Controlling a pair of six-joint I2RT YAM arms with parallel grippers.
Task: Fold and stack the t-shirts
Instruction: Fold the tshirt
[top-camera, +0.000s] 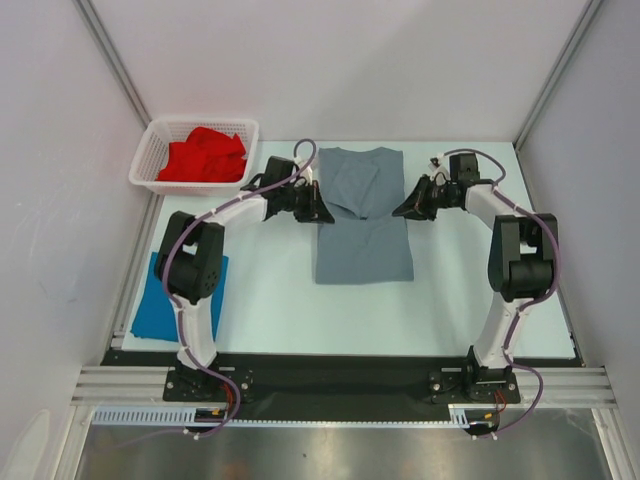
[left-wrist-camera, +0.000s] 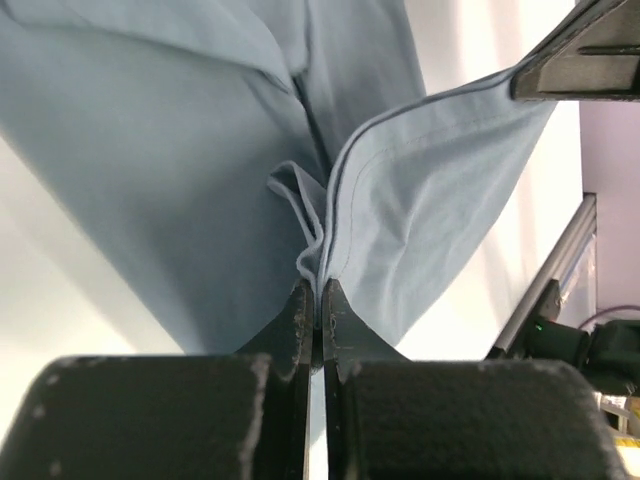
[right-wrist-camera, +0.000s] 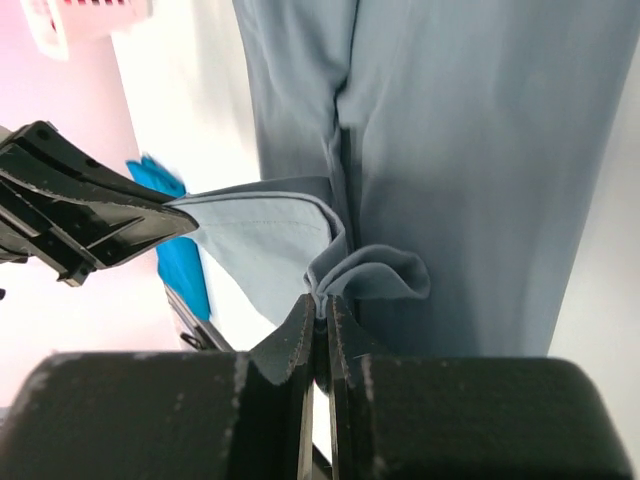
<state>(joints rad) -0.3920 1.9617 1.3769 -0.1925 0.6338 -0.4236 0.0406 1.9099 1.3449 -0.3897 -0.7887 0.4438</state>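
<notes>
Grey t-shirt (top-camera: 362, 225) lies lengthwise in the middle of the surface (top-camera: 300, 320), between the 2 arms. A stitched edge of it is raised off the rest and sags between the 2 hands. The left hand (left-wrist-camera: 317, 300) is clamped tight on a bunched corner of that edge. The right hand (right-wrist-camera: 320, 310) is clamped on the opposite corner in the same way, with no gap showing between its fingers.

This looks like the crosswise fold of shirt 2 of 3, caught partway. The next move calls for both hands to travel together at equal height, keeping the edge taut enough not to droop. They should then lay it square on the far layer before letting go — a lag on either side would skew the fold.

Further out, the red t-shirt (top-camera: 205, 155) sits crumpled in the white basket (top-camera: 147, 160) at the far left corner. The blue t-shirt (top-camera: 150, 310) lies flat by the near left edge.

Much stays uncertain. The left arm covers part of the blue shirt, so I cannot tell how neatly it is folded. I also cannot tell how many layers each hand pinches, whether the grey sleeves are tucked in, or which end the held edge belongs to.
</notes>
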